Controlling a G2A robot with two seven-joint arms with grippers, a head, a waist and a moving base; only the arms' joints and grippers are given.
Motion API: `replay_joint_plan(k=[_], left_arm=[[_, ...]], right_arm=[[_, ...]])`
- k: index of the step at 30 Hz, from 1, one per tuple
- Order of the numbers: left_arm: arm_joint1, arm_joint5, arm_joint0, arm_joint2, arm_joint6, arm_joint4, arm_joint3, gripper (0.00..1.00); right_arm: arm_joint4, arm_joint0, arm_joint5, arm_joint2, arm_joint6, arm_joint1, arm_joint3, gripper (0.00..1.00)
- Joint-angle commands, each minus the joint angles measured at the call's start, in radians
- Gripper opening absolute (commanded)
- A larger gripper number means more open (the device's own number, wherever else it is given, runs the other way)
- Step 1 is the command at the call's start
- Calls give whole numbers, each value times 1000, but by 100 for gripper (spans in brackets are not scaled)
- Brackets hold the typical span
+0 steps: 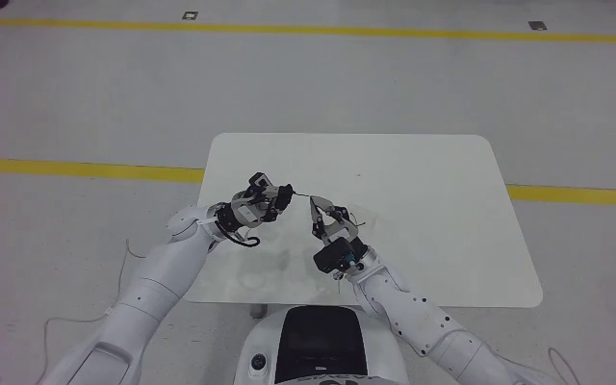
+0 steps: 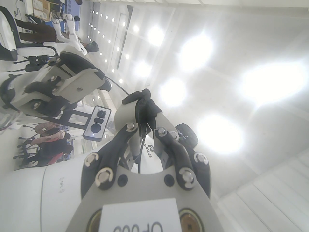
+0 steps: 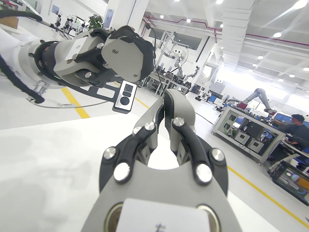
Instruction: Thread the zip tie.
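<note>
One zip tie [image 1: 300,195] | left gripper [image 1: 285,196] pinched it tight at 9 o'clock; right gripper [image 1: 315,205] likewise at 3 | step seemed lining up; next needed careful aim

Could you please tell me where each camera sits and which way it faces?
Top view: above the arms, looking down at the table; both arms show, left gripper facing right gripper.
Left wrist view: on the left wrist, facing up at ceiling lights, past its gripper.
Right wrist view: on the right wrist, facing across the table into the hall.
Shared: all three show both grippers pinching the zip tie.
</note>
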State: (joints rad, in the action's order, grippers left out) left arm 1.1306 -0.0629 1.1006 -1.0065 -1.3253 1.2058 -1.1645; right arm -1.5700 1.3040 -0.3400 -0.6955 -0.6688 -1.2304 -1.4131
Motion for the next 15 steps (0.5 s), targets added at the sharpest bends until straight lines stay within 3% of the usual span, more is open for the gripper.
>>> replay_joint_plan(k=[1, 15], left_arm=[[0, 0, 0, 0, 0, 0, 0, 0], [0, 0, 0, 0, 0, 0, 0, 0]], right_arm=[[0, 0, 0, 0, 2, -1, 2, 0], [0, -9, 0, 6, 18, -3, 19, 0]])
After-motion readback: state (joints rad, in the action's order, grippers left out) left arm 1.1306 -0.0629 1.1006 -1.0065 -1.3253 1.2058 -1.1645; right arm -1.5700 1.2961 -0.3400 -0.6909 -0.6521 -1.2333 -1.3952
